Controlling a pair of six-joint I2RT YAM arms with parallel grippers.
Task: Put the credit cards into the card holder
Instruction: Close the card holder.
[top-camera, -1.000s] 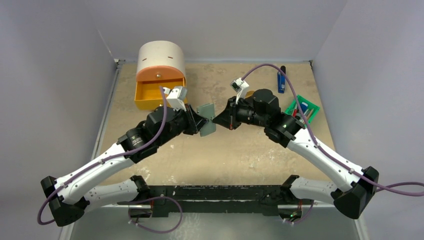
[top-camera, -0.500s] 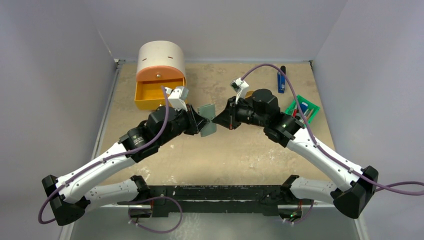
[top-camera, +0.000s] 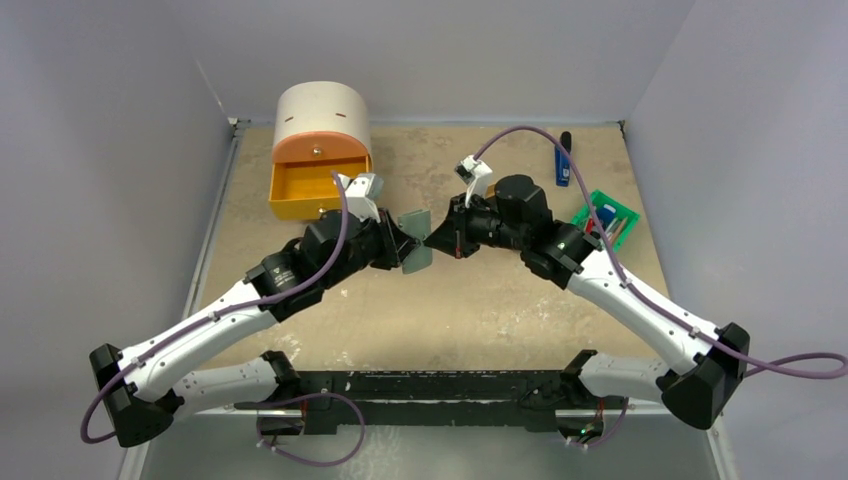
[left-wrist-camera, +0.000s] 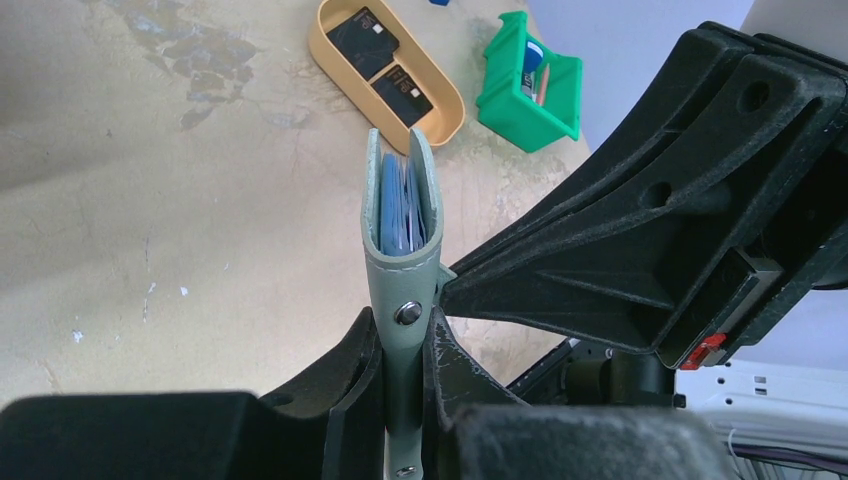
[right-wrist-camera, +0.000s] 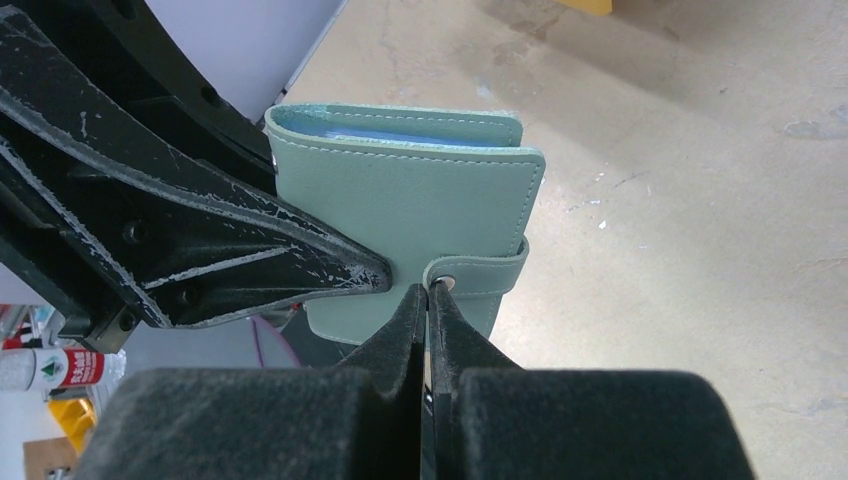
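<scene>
The card holder, a grey-green wallet, hangs above the table's middle between both arms. My left gripper is shut on its spine end, so the card holder stands edge-on with pale blue pockets showing inside. My right gripper is shut, its tips pinching the end of the snap tab on the card holder. Two black credit cards lie in a tan oval tray on the table beyond. In the top view my right arm hides them.
An orange drawer stands open under a white cylinder at the back left. A green bin with small items sits at the right, and a blue-and-black stick lies behind it. Grey walls close in three sides.
Both wrists have shifted slightly, the right arm a little leftward. The card holder stays in about the same place, and both grips are unchanged.
</scene>
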